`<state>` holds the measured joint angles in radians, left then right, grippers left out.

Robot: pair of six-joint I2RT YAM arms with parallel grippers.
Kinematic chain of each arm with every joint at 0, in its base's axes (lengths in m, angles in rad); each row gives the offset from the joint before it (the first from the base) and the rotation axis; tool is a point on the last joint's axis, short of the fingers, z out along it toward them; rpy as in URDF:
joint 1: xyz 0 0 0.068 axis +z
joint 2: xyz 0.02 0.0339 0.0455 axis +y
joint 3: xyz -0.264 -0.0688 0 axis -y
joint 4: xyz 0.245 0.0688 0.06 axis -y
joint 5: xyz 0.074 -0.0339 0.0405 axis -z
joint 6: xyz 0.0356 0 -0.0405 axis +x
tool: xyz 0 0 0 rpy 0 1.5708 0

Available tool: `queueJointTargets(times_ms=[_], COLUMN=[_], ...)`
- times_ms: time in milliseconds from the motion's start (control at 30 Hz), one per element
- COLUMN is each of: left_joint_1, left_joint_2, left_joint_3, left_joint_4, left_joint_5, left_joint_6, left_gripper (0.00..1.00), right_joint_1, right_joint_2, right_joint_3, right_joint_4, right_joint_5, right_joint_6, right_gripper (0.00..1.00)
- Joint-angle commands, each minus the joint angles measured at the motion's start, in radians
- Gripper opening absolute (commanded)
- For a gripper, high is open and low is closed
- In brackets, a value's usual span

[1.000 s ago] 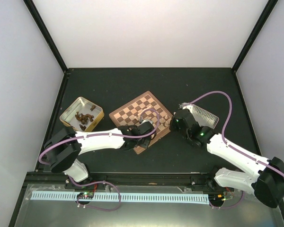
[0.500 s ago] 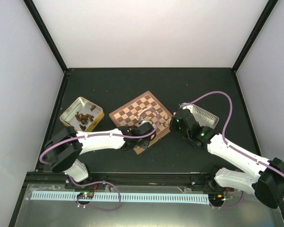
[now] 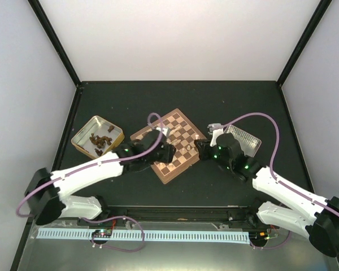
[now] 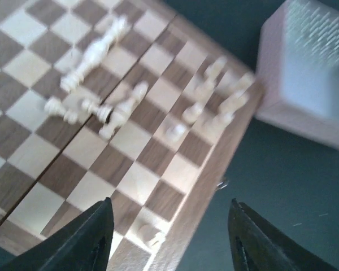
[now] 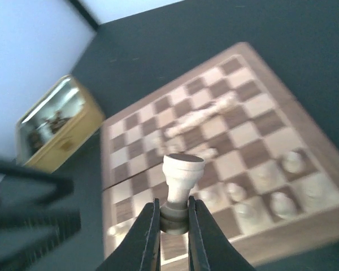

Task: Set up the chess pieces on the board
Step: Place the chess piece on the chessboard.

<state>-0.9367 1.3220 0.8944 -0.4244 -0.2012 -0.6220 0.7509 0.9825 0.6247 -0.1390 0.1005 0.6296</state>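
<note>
Cream piece (image 5: pixel 179 169): pinched by the head, upside down, foot clear above the fingertips; carried above the board, not touching it; to be turned over before a set-down on a square.
Right jaws: closed on the cream piece, poised over the right-hand edge of the board.
Left jaws: spread apart, nothing between them; hanging over a near corner of the board, fingers (image 4: pixel 82 243) on either side of bare squares and rim.
Board (image 3: pixel 178 127): wooden, checked dark and pale, lying cornerwise on the dark counter (image 3: pixel 130 99), between the two tins.
Standing pieces (image 4: pixel 230 104): small upright cluster on the squares along the edge nearest the silver tin; likely the start of a back row.
Toppled pieces (image 4: pixel 96 53): several flat on their sides mid-board, close together; out of place, to be stood up and moved.
Lone piece (image 4: pixel 150 234): by the corner under the left jaws; too blurred to tell whether upright.
Gold tin (image 3: pixel 98 135): left of the board, dark pieces inside.
Silver tin (image 3: pixel 246 138): just beside the board's right rim; contents not visible.
Step in hand: by judgement, bringing the held piece to the left jaws, to hand it over.
Progress: early; several standing, a few lying.
Risk: crowded row, easy to knock neighbours on the way down.
</note>
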Motion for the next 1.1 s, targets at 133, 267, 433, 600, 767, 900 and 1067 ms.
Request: queueJointTargets(times_ms=[133,267,433,600,767,900,1067], left_joint_1=[0.169,0.233,0.265,0.292,0.301,0.309,0.319], left_joint_2=[-0.296,-0.361,-0.388,-0.364,-0.317,-0.282,-0.275], left_joint_3=[-0.112,-0.141,-0.144,-0.143,-0.124,-0.110,-0.115], left_joint_4=[0.289,0.367,0.430,0.440,0.429,0.412,0.414], left_joint_5=[0.401,0.586,0.695,0.741,0.823,0.878,0.881], left_joint_6=[-0.081,-0.131,-0.154,-0.164,-0.153,-0.142,-0.151], left_gripper=[0.70,0.75,0.78,0.77,0.55,0.33,0.07], right_joint_1=[-0.003,-0.002,-0.003,-0.002,-0.002,-0.003,-0.003], right_joint_2=[-0.018,-0.006,0.041,0.088,0.113,0.121,0.107], right_joint_3=[-0.042,-0.017,0.045,0.125,0.178,0.186,0.183], right_joint_4=[0.351,0.406,0.374,0.228,0.124,0.112,0.103], right_joint_5=[-0.463,-0.570,-0.677,-0.724,-0.704,-0.707,-0.688], right_joint_6=[-0.225,-0.287,-0.367,-0.479,-0.541,-0.548,-0.542], right_gripper=[0.04,0.04,0.04,0.04,0.04,0.04,0.05])
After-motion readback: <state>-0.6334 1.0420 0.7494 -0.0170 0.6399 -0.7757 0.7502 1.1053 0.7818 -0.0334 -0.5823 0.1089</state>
